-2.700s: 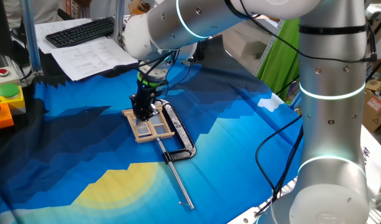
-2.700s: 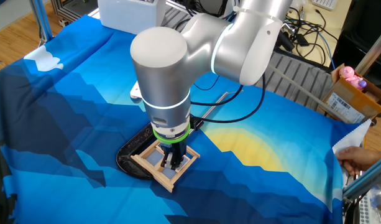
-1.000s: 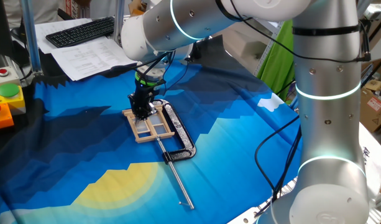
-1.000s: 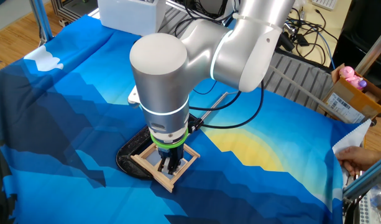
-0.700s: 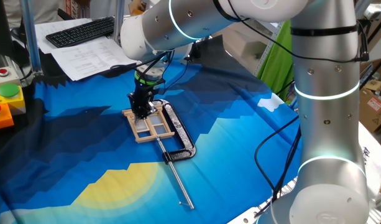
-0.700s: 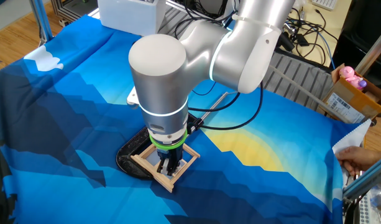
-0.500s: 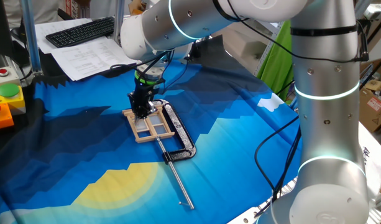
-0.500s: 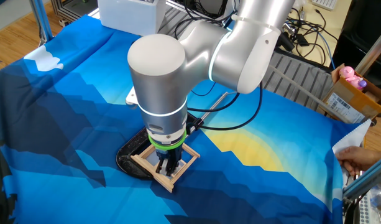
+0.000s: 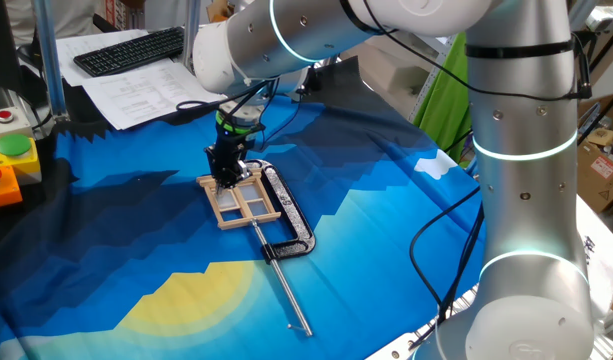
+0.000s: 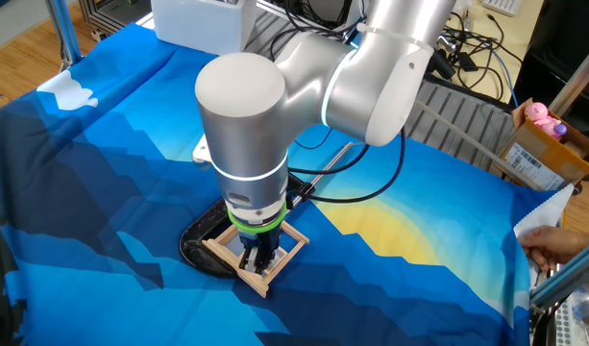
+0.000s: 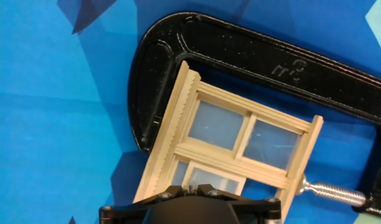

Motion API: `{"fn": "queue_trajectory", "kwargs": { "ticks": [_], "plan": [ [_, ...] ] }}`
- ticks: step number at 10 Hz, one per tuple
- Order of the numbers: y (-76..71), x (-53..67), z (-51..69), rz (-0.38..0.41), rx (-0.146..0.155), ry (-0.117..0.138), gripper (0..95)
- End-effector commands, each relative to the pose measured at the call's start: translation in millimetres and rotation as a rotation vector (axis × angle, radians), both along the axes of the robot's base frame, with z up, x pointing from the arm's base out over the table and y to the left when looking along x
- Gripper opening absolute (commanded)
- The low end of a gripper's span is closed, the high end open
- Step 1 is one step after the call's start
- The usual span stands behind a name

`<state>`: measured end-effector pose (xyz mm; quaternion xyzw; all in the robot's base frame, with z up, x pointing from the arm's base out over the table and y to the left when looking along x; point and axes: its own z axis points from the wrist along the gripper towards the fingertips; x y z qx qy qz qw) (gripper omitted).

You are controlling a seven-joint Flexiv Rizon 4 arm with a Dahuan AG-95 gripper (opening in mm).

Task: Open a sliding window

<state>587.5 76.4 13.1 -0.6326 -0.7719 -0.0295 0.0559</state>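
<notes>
While shut, gripper (image 9: 227,181) | tips on sliding window (image 9: 241,201) near edge

Table under a blue cloth, with what lies on it

The table (image 9: 106,270) is covered by a cloth (image 10: 111,192) in several blues with a yellow patch and small white cloud shapes. On the cloth lies the window (image 9: 242,206) of pale wood, flat, inside a black clamp (image 9: 292,222) that also lies flat and goes around its one end and side. The silver rod (image 9: 287,288) of the clamp points away from the window toward the yellow patch. At the far edge, off the cloth, there are papers (image 9: 136,90), with a black keyboard (image 9: 129,50) on them.
</notes>
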Motion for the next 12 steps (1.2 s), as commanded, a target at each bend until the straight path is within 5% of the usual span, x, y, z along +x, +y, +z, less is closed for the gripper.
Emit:
{"fn": "queue_trajectory", "kwargs": {
  "ticks": [1, 3, 5, 8, 9, 12],
  "plan": [
    [-0.3, 1.7, 1.0, 0.008, 0.007, 0.02, 19.0],
    [3.1, 0.5, 5.1, 0.02, 0.011, 0.084, 19.0],
    [10.3, -6.0, 9.5, 0.017, 0.005, 0.11, 19.0],
    [15.0, -24.4, 12.5, 0.059, 0.007, 0.119, 19.0],
    [16.3, -30.6, 12.5, 0.077, 0.005, 0.114, 0.0],
    [15.9, -40.9, 12.2, 0.117, -0.001, 0.105, 0.0]
  ]
}}
